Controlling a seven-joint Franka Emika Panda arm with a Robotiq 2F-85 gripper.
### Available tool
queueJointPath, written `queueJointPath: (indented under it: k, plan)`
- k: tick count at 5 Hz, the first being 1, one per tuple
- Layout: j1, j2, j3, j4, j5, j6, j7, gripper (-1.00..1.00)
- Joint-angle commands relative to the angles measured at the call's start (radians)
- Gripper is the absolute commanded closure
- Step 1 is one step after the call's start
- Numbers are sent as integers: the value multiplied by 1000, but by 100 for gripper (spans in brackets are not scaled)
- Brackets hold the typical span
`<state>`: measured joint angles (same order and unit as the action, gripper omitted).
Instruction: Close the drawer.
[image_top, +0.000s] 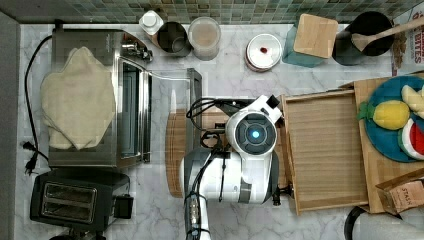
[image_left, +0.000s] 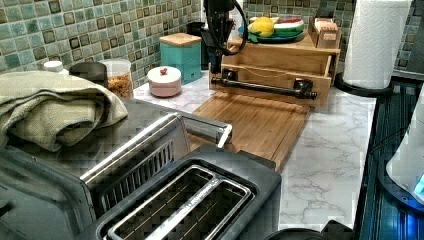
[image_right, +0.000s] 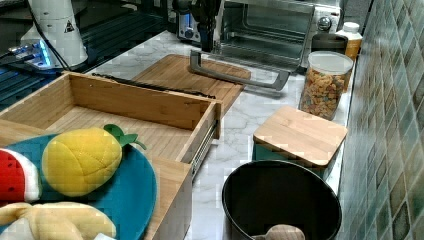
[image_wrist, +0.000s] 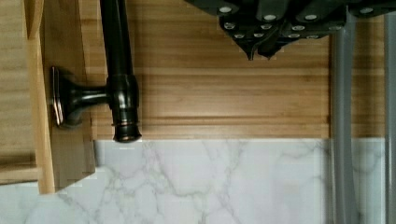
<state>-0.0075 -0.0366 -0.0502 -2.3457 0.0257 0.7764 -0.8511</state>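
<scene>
**Drawer out, tool poised by the handle**

The tool (image_wrist: 261, 49) hangs over the bamboo cutting board (image_wrist: 224, 93), its fingertips pressed together with nothing between them; it holds nothing and touches nothing. Just beside it runs the drawer's black bar handle (image_wrist: 119, 70), apart from the fingertips, with the end of the bar and one of its mounts showing in the wrist view. In the left view the arm (image_left: 218, 30) comes down at the left view's left end of that handle (image_left: 264, 88), near the front panel but not pressing on it, as far as I can tell.

The drawer (image_top: 327, 150) is pulled well out of its wooden cabinet (image_top: 387, 172), which sits on the top view's right; the grained bottom lies bare and the slide rail shows in the right view (the drawer is empty). Its front panel overhangs the cutting board on the marble surface (image_top: 230, 80). A blue plate of toy fruit (image_top: 395, 120) rests on top of the cabinet, and the toaster oven (image_top: 107, 97) stands open on the top view's left.

I judge the closing not yet begun: the whole travel remains, and the front must be met and pushed home.
</scene>
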Motion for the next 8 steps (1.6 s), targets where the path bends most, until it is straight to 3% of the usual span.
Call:
queueJointPath:
  k: [1, 3, 5, 6, 8]
  plan:
    - [-33, 53, -44, -53, 14, 20, -139, 100]
    - [-56, 54, -79, -99, 33, 99, -211, 100]
    - [-89, 110, -130, -61, 34, 102, -312, 100]
    - [-155, 146, -110, -24, 33, 84, -360, 100]
    - [-209, 167, -148, -20, 65, 141, -456, 100]
